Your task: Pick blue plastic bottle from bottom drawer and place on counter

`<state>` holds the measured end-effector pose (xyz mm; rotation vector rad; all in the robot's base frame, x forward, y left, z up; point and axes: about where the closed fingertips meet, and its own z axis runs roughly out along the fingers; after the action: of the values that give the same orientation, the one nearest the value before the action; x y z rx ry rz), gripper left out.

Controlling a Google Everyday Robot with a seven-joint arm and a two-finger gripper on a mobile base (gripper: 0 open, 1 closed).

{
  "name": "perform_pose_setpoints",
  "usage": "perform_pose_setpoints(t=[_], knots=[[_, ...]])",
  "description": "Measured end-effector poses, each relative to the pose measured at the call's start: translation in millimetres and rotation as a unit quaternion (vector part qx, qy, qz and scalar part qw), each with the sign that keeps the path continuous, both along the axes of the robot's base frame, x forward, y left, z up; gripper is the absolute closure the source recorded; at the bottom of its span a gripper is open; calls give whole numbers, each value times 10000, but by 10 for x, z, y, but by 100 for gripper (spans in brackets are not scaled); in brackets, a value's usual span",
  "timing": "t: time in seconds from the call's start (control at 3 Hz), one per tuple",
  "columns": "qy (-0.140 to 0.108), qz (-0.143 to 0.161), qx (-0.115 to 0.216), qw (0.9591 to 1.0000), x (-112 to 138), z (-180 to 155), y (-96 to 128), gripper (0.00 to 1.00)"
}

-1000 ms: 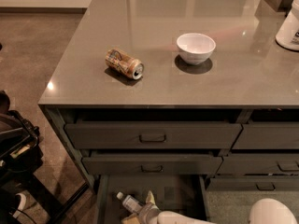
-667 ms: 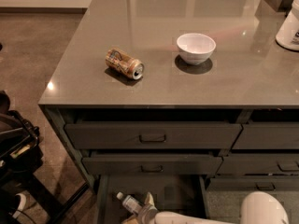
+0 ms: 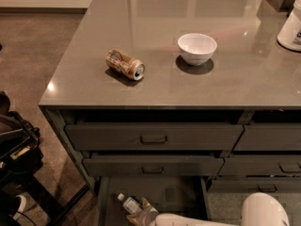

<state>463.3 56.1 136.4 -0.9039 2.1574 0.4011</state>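
The blue plastic bottle [image 3: 128,203] lies on the floor of the open bottom drawer [image 3: 155,192] at the bottom of the camera view, white cap pointing up-left. My gripper [image 3: 139,213] is down inside the drawer at the bottle's lower right end, with the white arm [image 3: 211,216] running off to the right. The glossy grey-brown counter [image 3: 188,84] lies above the drawer stack.
On the counter lie a tan printed soda can [image 3: 125,64] on its side and a white bowl [image 3: 197,48]. A large white jug [image 3: 291,26] stands at the far right edge. Two shut handled drawers [image 3: 153,136] sit above the open one. Dark equipment [image 3: 14,149] stands at the left.
The white arm has shifted a little to the left at the bottom right. The bottle and the gripper stay at the same spot in the drawer.
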Motion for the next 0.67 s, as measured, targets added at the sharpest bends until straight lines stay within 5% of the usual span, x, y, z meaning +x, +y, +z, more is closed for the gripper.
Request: perform_pose_setpoints(t=[0.67], knots=[[0,0,0,10000,0,0,0,82]])
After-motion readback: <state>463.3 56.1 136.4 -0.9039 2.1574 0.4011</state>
